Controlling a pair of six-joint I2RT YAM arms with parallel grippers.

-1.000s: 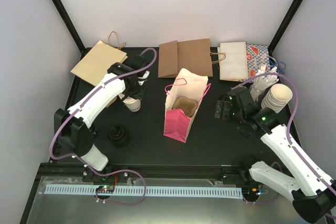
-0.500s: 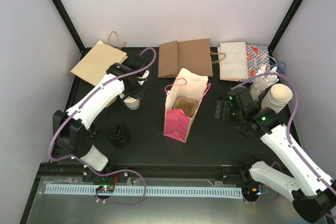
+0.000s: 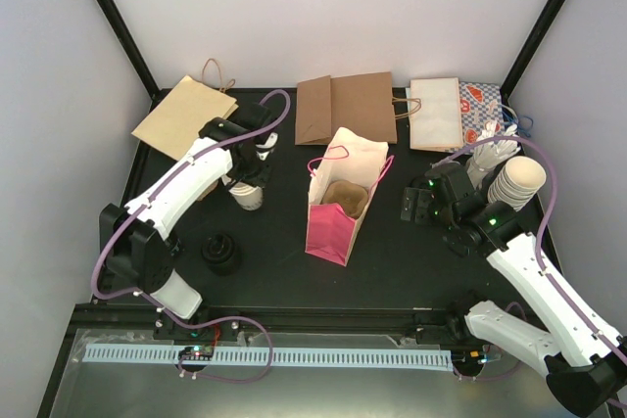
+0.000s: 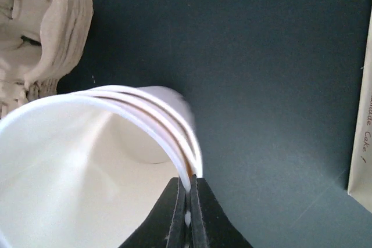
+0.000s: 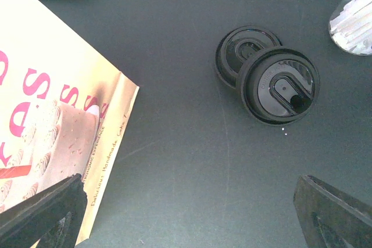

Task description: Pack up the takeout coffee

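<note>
The takeout coffee (image 3: 251, 195) is a small stack of white paper cups with dark print, left of the standing pink bag (image 3: 331, 227). My left gripper (image 3: 257, 165) is shut on its rim from above. In the left wrist view the black fingers (image 4: 174, 213) pinch the rim of the top cup (image 4: 87, 161), whose cream inside fills the lower left, and the left gripper (image 4: 189, 201) leaves no gap. The stack tilts; I cannot tell if it touches the table. The bag is open at the top with a pulp tray (image 3: 343, 198) inside. My right gripper (image 3: 413, 205) hangs open right of the bag.
Black lids (image 5: 267, 79) lie under the right gripper (image 5: 192, 219), and more lids (image 3: 221, 254) sit front left. A stack of cream cups (image 3: 516, 181) and a jar of straws (image 3: 495, 156) stand at the right. Flat paper bags (image 3: 343, 107) line the back. Pulp carriers (image 4: 40, 27) lie near the held cups.
The left gripper and the cups in it have shifted only slightly. The right arm has not moved.
</note>
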